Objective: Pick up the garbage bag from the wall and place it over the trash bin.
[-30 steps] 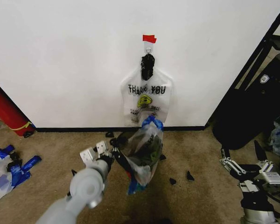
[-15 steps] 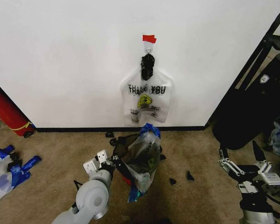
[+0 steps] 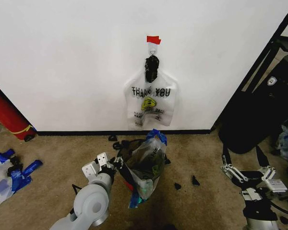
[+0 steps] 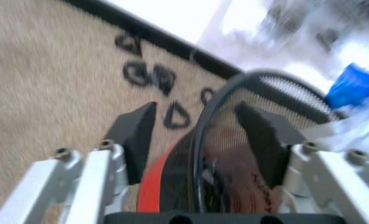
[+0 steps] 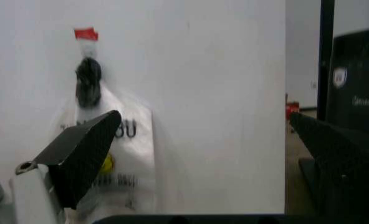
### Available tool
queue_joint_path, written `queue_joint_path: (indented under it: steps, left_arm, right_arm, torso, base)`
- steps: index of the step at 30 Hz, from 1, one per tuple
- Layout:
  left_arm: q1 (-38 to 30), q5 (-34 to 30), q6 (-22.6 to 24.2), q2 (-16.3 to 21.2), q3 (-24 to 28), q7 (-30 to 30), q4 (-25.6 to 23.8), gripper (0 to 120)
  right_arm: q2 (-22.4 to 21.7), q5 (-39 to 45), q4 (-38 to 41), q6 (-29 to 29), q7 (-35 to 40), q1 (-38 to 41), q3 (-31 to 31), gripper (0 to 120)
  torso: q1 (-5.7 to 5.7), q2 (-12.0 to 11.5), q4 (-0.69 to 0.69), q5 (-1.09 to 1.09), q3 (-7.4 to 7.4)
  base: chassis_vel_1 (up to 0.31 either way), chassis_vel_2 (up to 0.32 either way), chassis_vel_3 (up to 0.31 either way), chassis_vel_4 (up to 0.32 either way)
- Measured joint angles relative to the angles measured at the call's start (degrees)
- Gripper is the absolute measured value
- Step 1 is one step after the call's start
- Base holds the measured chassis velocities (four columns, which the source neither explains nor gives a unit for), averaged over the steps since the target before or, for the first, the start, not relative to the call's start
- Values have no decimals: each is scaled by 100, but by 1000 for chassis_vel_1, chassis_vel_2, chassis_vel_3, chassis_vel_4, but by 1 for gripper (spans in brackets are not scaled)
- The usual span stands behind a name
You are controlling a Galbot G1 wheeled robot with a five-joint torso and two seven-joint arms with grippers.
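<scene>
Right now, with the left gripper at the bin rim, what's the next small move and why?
Probably ease the left gripper down a little along the trash bin rim: its open fingers straddle the rim, and the garbage bag is draped over the bin but bunched high on the wall side. The right gripper waits open, low on the right.

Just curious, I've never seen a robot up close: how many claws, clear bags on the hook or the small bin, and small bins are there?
Claws: 2, left claw and right claw
Clear bags: 2, hook bag and bin bag
Small bins: 1, bin
Total: 5
</scene>
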Motion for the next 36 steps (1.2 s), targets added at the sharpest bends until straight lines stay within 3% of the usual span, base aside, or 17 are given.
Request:
queue_joint_path:
  steps: [4, 5, 10, 14, 19, 26, 28, 33, 36]
  left_arm:
    - [135, 433, -83, 250, -109, 322, -318, 73]
    - [235, 712, -233, 375, -130, 582, -394, 80]
    - [588, 1570, -692, 668, -110, 1270, -581, 93]
    - [1191, 2265, -925, 876, -71, 1792, -968, 100]
    - [1349, 2298, -1049, 963, -86, 2003, -957, 100]
    - [1147, 2095, -1053, 1134, -96, 2151, -990, 100]
    - [829, 1760, -969, 1250, -77, 2154, -978, 100]
    - [270, 1165, -802, 1440, 2, 2050, -844, 100]
    - [200, 1031, -775, 1514, -64, 2012, -835, 100]
  right_arm:
    - [-120, -16, -2, -417, 164, 93, -158, 100]
    - [-191, -16, -18, -647, 243, 173, -231, 100]
    - [-424, -6, -84, -1330, 588, 448, -461, 100]
    - [-831, 241, -239, -2454, 1228, 1074, -957, 100]
    - [-1153, 747, -427, -3530, 1872, 1922, -1757, 100]
    - [-1474, 1273, -867, -4262, 2337, 2969, -2602, 100]
    - [-1566, 1520, -1084, -4629, 2590, 3446, -2883, 100]
    - [-1317, 1743, -1175, -5287, 3129, 3766, -3150, 100]
    - [-1043, 1753, -1307, -5425, 3382, 3883, -3324, 100]
  torso:
    - [0, 0, -1, 0, 0]
    - [0, 0, -1, 0, 0]
    - [0, 0, 1, 0, 0]
    - [0, 0, 2, 1, 0]
    - [0, 0, 0, 0, 1]
    - [0, 0, 1, 0, 1]
    - [0, 0, 2, 1, 1]
    - [0, 0, -4, -1, 1]
    - [0, -1, 0, 0, 1]
  base:
    - [0, 0, 0, 0]
    - [0, 0, 0, 0]
    - [0, 0, 0, 0]
    - [0, 0, 0, 0]
    - [0, 0, 0, 0]
    - [0, 0, 0, 0]
    - [0, 0, 0, 0]
    - [0, 0, 0, 0]
    - [0, 0, 0, 0]
